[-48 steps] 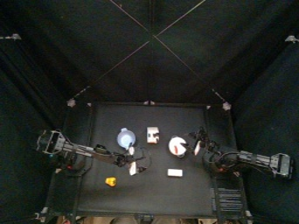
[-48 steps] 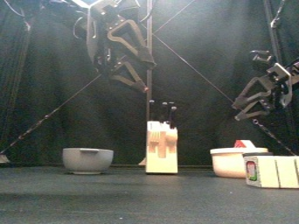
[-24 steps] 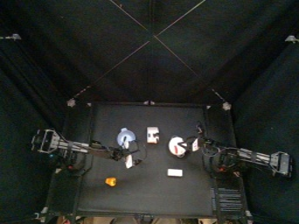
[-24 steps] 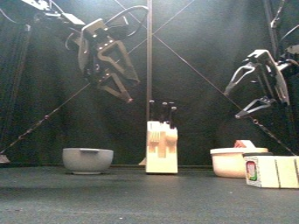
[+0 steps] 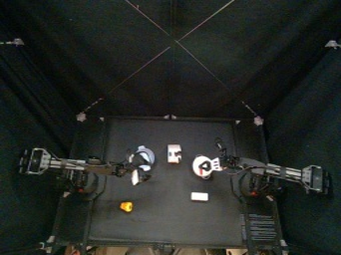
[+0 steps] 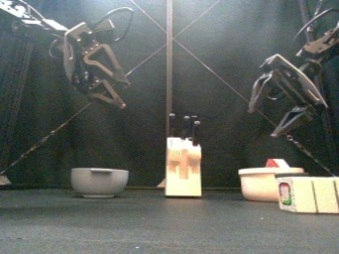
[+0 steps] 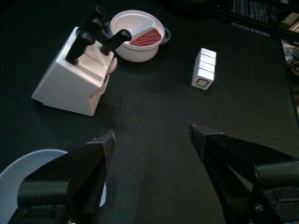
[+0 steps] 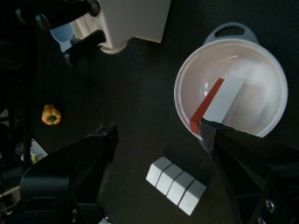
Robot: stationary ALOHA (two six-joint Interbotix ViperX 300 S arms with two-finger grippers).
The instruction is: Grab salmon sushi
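Note:
The salmon sushi (image 8: 222,101), a white slab with a red-orange top, lies in a white bowl (image 8: 267,77) right of the knife block. In the front view only its tip (image 6: 277,163) peeks over the bowl's rim (image 6: 265,179). It shows red-striped (image 7: 143,39) in the left wrist view. My right gripper (image 8: 158,136) hangs open above the table beside the bowl, high above it (image 6: 284,94) in the front view. The left gripper (image 7: 156,144) is open too, raised over the grey bowl (image 6: 99,181), nothing between its jaws.
A white knife block (image 5: 173,153) with black handles stands mid-table, between the grey bowl (image 5: 140,156) and the white bowl (image 5: 202,164). A white row of small blocks (image 8: 177,185) lies nearer the front edge. A small orange object (image 5: 127,206) sits front left.
The right gripper has swung in toward the white bowl and now hangs beside it. The left gripper has drifted leftward and a little higher. Both stay open.

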